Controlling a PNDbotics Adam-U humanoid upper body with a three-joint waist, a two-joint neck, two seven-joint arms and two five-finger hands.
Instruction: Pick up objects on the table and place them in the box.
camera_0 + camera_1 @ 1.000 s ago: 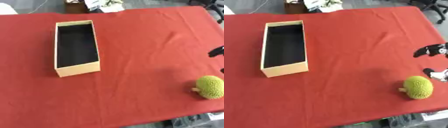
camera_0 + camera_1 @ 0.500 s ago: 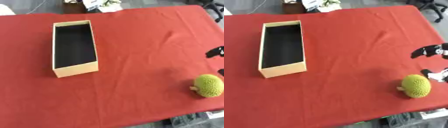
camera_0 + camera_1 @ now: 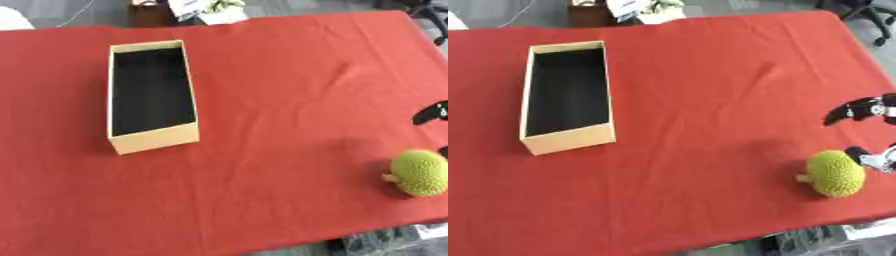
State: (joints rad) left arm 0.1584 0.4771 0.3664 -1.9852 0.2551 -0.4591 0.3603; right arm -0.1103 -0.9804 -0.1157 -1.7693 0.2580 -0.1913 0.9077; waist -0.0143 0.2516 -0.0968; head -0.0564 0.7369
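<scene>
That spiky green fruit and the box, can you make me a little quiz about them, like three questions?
1. True or false: the spiky green fruit is already inside the box.
2. Which hand is next to the fruit? A) the left hand B) the right hand C) a person's bare hand
3. Fill in the missing word: the table is covered with a ____ cloth.

Key:
1. False. The fruit lies on the cloth near the table's right front corner, far from the box, and the box shows only its dark inside.
2. B. It comes in from the right edge, just beside the fruit.
3. Red.
</scene>
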